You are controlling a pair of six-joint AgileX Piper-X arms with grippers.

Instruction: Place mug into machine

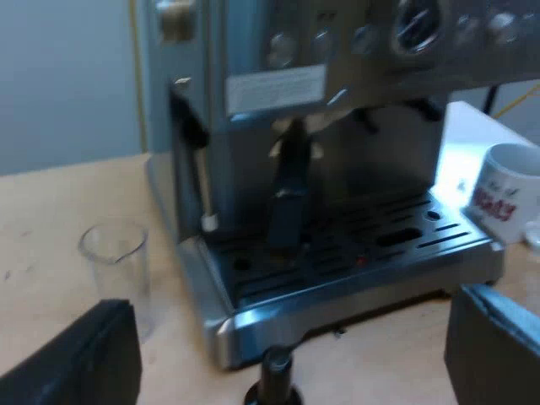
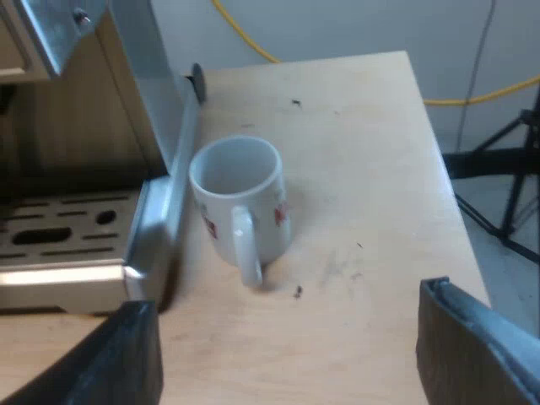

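Note:
A white mug with red print stands upright on the wooden table beside the espresso machine's drip tray, its handle turned toward my right gripper. That gripper is open, its two black fingers wide apart, a short way back from the mug. In the left wrist view the espresso machine faces me, with the holder's dark handle locked into its front over the tray. My left gripper is open, in front of the drip tray. The mug stands at the tray's right end.
A clear measuring glass stands on the table beside the machine, near my left fingers. A black tamper knob sits between the left fingers, just before the tray. A yellow cable and a black stand lie beyond the table edge.

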